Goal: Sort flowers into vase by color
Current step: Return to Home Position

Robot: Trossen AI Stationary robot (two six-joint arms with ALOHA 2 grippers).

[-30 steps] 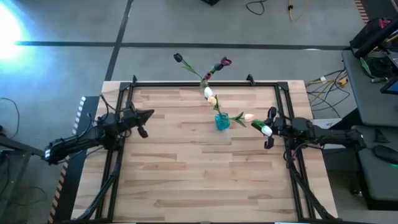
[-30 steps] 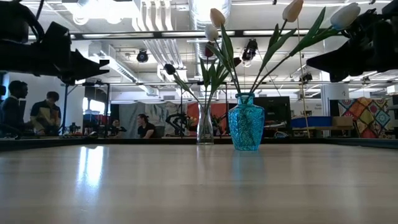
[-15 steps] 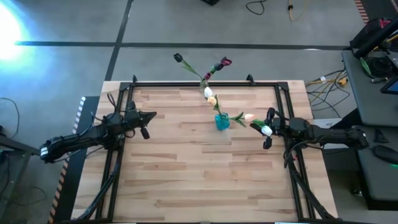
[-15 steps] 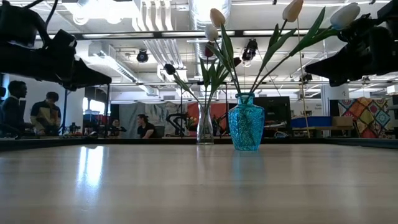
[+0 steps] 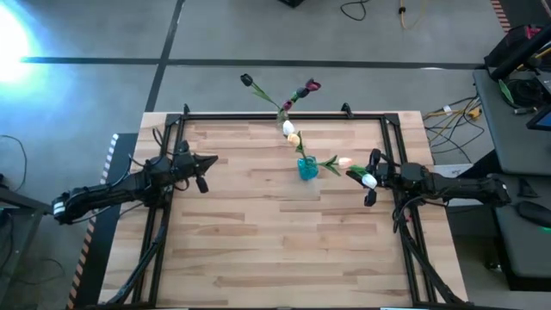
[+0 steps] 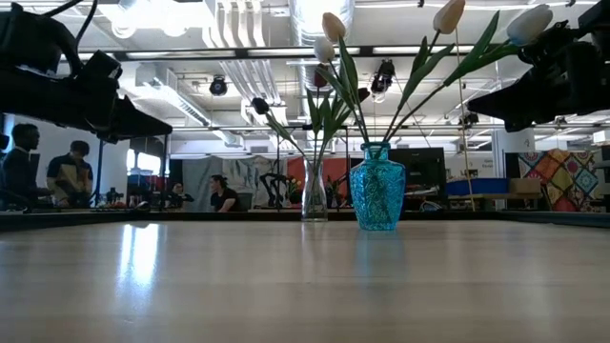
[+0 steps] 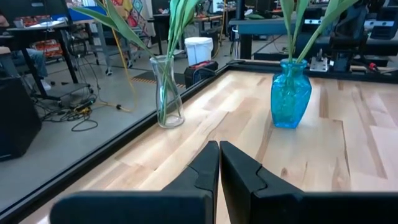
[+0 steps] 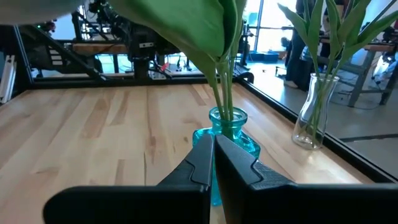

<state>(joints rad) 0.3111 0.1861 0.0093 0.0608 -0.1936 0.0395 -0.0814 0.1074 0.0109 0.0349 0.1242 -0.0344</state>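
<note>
A blue glass vase stands mid-table and holds white and peach tulips. A clear glass vase stands at the far edge and holds dark maroon tulips. My right gripper is shut and empty. It points at the blue vase from the table's right, under a leaf and a white tulip head that lean out of that vase. My left gripper is shut and empty above the table's left part. It also shows in the left wrist view. My right gripper holds nothing between its shut fingers. The white tulip head lies right over it, and I cannot tell whether the two touch.
A black rail frame runs along the table's far, left and right edges. The near half of the wooden tabletop is bare. People show in the room beyond the table.
My left gripper has sunk a little toward the table. It has stayed shut. The vases and the flowers have kept still.
</note>
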